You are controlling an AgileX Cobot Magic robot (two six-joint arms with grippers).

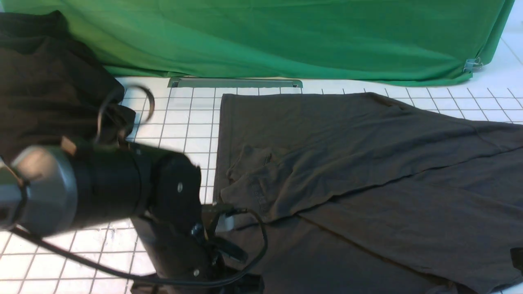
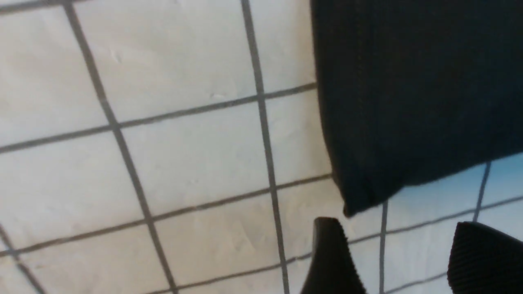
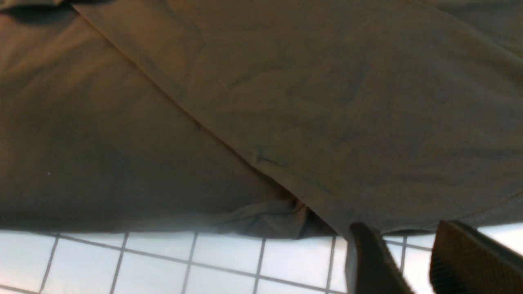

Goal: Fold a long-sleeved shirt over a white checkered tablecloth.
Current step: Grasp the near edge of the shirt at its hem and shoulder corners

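Observation:
The dark charcoal long-sleeved shirt (image 1: 367, 171) lies spread on the white checkered tablecloth (image 1: 184, 122), with one sleeve folded across its body. No print shows. My left arm fills the lower left of the front view, where its gripper is hard to make out. In the left wrist view my left gripper (image 2: 394, 224) is open over bare cloth, just short of a corner of the shirt (image 2: 408, 102). My right gripper (image 3: 402, 226) is open at the shirt's hem (image 3: 286, 122), with nothing between its fingers (image 3: 367, 261).
A blacker shapeless heap of cloth (image 1: 45, 81) sits at the back left. The green backdrop (image 1: 265, 36) hangs behind, held by a clip (image 1: 472, 64) at the right. A grey metal strip (image 1: 235, 83) lies at its foot. A black cable (image 1: 253, 253) loops off my left arm.

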